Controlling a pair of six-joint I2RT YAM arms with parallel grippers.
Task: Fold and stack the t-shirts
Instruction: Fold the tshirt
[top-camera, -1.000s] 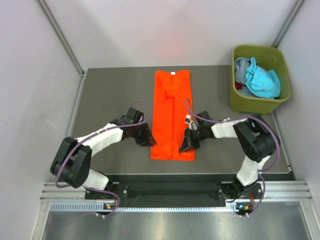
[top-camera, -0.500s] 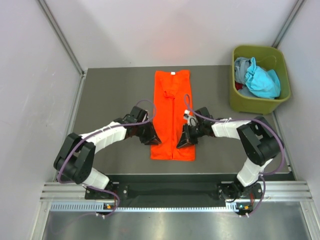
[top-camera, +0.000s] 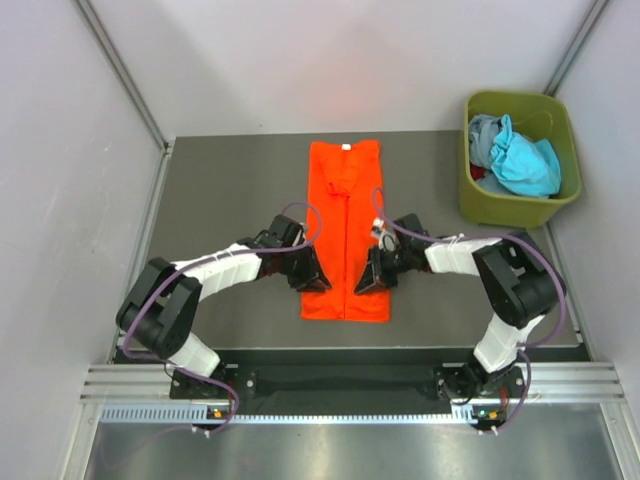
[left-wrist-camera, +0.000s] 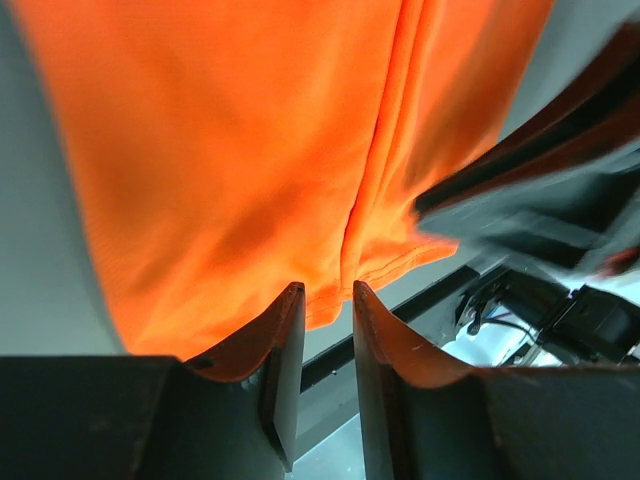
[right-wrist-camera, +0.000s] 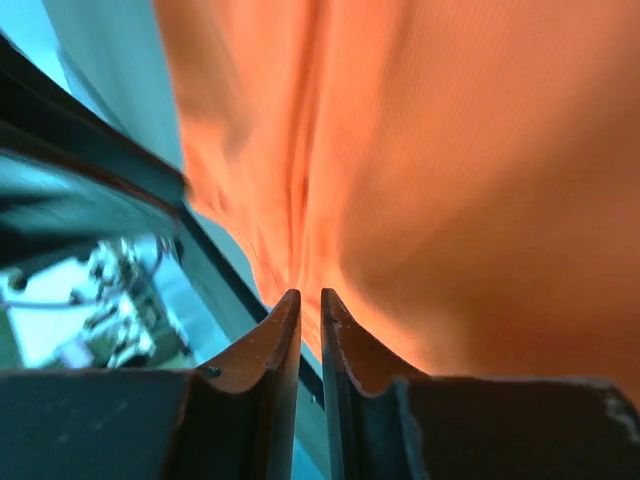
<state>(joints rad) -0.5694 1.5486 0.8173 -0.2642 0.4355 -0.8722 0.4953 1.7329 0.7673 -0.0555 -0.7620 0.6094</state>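
The bright orange t-shirt (top-camera: 345, 200) lies on the table as a long narrow strip, with its white neck label (top-camera: 346, 147) at the far end. My left gripper (top-camera: 312, 278) rests on the shirt's lower left part. My right gripper (top-camera: 366, 283) rests on its lower right part. In the left wrist view the jaws of the left gripper (left-wrist-camera: 325, 290) stand nearly together at the orange hem (left-wrist-camera: 250, 150), with no cloth between them. In the right wrist view the right gripper (right-wrist-camera: 309, 295) shows a thin empty slit over the orange cloth (right-wrist-camera: 450, 150).
An olive-green bin (top-camera: 480, 205) at the back right holds a teal-blue shirt (top-camera: 525, 160) and a grey one (top-camera: 483, 135). The table's front edge and a black rail lie just below the shirt's hem. Grey walls enclose both sides.
Both grippers have moved only a little over the shirt's lower part. The shirt has kept its shape and place.
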